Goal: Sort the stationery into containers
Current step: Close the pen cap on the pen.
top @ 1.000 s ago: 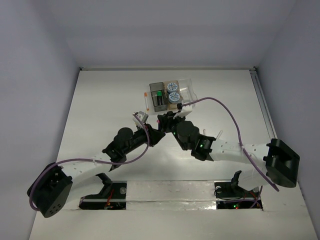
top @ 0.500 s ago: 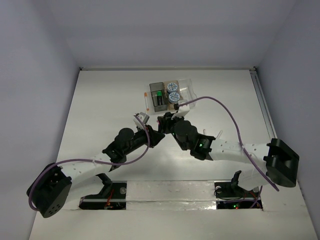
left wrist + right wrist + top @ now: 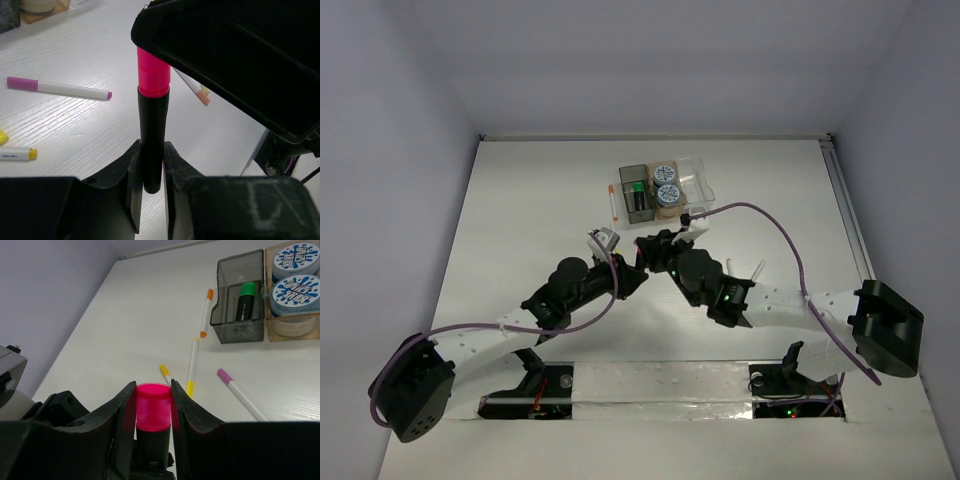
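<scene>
Change: both arms have drawn back a little toward their bases, away from the bins, and they carry the black marker [image 3: 151, 145] with them; the two grips look the same as before.
Meaning for the task: I judge the marker is not sorted yet, and that one arm must let go before it can go into a bin.
Marker position: it is in the air above the table, on the near side of the bins, between both grippers.
Left gripper [image 3: 151, 167]: almost pressed together, it pinches the black body of the marker.
Right gripper [image 3: 152, 400]: partly spread, its fingers clamp the pink cap [image 3: 152, 405] from both sides.
Likely target: dark grey bin [image 3: 240, 325], where a green-capped marker [image 3: 244, 302] already lies.
Amber bin [image 3: 292, 332]: it holds two round lidded tubs.
On the table: an orange-capped pen [image 3: 206, 310] and a magenta-capped pen [image 3: 57, 89] wait.
</scene>
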You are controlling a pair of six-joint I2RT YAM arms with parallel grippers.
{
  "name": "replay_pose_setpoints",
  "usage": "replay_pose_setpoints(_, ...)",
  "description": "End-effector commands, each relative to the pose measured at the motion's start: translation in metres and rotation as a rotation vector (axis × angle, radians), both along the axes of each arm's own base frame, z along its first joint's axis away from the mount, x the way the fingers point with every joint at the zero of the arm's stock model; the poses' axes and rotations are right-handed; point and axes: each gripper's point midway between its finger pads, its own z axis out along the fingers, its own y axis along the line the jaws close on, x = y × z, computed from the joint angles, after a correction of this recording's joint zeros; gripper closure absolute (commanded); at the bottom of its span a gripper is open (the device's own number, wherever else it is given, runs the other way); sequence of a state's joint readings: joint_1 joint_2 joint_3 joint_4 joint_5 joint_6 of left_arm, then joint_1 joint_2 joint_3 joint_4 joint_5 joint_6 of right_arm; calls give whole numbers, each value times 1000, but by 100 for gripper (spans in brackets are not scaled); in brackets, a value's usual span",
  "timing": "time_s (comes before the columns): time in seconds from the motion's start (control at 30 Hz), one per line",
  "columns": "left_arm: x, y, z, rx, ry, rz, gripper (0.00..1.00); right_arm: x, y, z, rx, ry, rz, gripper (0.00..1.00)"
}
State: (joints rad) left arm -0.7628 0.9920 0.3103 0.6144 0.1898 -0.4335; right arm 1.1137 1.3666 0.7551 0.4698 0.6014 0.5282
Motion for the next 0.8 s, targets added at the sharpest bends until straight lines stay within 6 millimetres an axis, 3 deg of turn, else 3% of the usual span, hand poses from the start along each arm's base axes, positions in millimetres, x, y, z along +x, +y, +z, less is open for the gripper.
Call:
replay_pose_setpoints(0.0, 35, 9, 123, -251, -280, 149, 100, -41, 13, -36, -40, 72, 152, 100)
replay_pose_setpoints(0.27, 31, 7, 144, -296, -304, 132, 100, -48, 16, -36, 1, 50, 175, 100)
replay_pose_setpoints(0.57, 31, 11, 152, -307, -323, 146, 100, -59, 17, -33, 27, 37, 198, 100)
replay_pose_setpoints(0.77, 35, 15, 161, -296, -348, 172, 100, -70, 18, -46, -7, 73, 228, 100)
